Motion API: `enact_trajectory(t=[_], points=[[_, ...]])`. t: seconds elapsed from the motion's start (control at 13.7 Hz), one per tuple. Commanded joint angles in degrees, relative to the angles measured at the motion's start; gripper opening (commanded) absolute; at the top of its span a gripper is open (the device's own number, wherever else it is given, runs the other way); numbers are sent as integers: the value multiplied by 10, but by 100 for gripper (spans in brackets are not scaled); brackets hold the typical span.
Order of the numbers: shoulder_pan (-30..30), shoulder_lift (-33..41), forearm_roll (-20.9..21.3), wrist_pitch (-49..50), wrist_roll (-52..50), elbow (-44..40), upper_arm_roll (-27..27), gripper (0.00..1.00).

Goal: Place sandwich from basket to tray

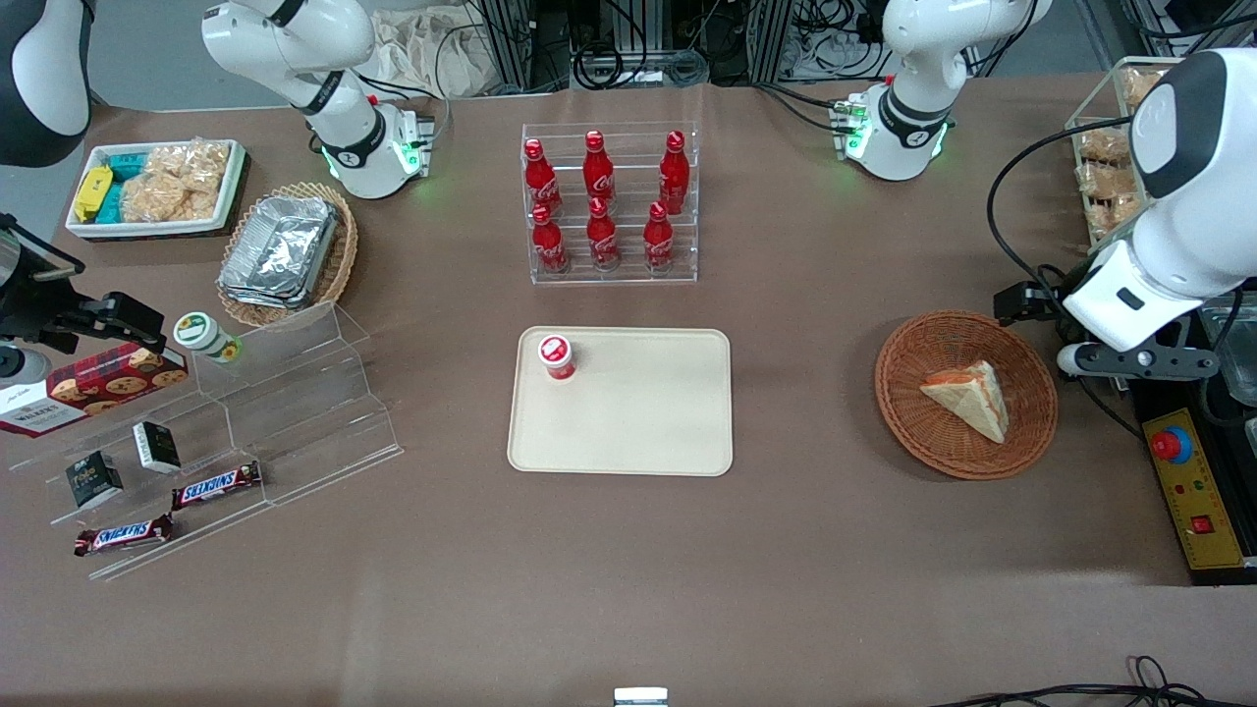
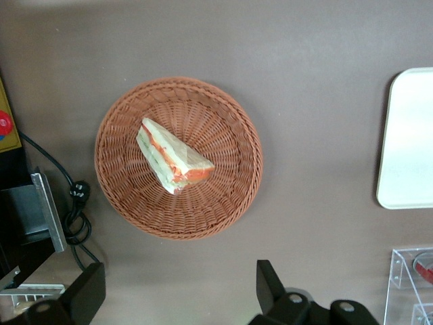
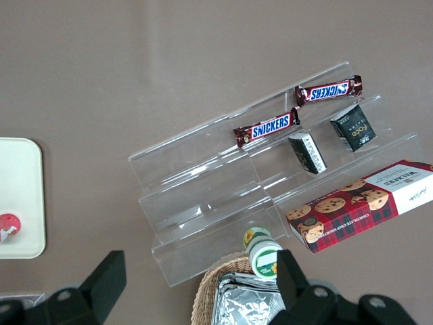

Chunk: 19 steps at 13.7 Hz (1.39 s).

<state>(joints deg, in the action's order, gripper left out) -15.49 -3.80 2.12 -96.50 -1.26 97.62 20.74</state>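
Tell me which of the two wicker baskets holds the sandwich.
The round reddish-brown wicker basket at the working arm's end holds the wrapped triangular sandwich; the tan oval basket holds foil containers. The gripper hovers open above the round one.

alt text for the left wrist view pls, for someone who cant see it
A clear-wrapped triangular sandwich with red and green filling lies in a round reddish-brown wicker basket on a brown table, seen from above. The open gripper hangs above the table beside the basket, touching nothing. A corner of the cream tray shows at the frame's edge.
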Motion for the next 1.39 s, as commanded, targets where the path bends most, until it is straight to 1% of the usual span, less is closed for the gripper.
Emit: enact_trajectory(t=[0.0,0.15,0.29,0.36,0.44,0.58,0.66,0.8,0.88,1.02,1.17,1.31], points=[[-4,-7,0,30,-12,-23,-1,100],[-7,-12,3,36,-7,-40,-3,100],[-5,-36,-23,60,-11,-66,-33,100],[-6,-35,-45,69,-32,-56,-46,100],[-11,-29,-49,66,-54,-31,-65,100],[-12,-8,-41,12,-80,26,-68,100],[-12,5,-29,-32,-109,66,-69,100],[-12,20,-25,-117,-170,142,-69,100],[-12,15,-24,-133,-213,157,-69,100],[-12,1,22,-155,-324,177,-68,100],[-11,-22,33,-223,-426,210,-68,100],[-9,-40,53,-300,-500,254,-68,100]])
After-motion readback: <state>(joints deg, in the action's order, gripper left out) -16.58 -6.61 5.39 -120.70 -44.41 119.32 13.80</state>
